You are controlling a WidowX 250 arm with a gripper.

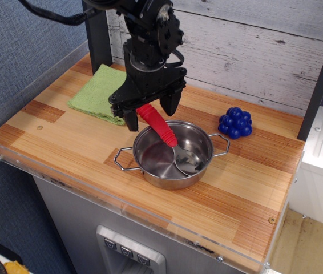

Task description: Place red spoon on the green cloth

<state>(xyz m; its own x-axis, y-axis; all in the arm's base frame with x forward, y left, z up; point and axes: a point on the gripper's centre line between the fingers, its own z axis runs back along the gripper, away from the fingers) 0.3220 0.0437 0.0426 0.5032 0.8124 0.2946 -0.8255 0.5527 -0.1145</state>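
Note:
The red spoon (160,129) leans in the steel pot (172,154); its silver bowl rests on the pot's floor and its ribbed red handle sticks up over the far left rim. My gripper (150,112) is open, its two black fingers straddling the top end of the handle, one finger on each side. I cannot tell whether they touch it. The green cloth (97,94) lies flat at the back left of the table, just left of the gripper, with nothing on it.
A blue bumpy ball-cluster toy (235,123) sits to the right of the pot near the back wall. A clear plastic rim runs along the table's left and front edges. A black post stands behind the cloth.

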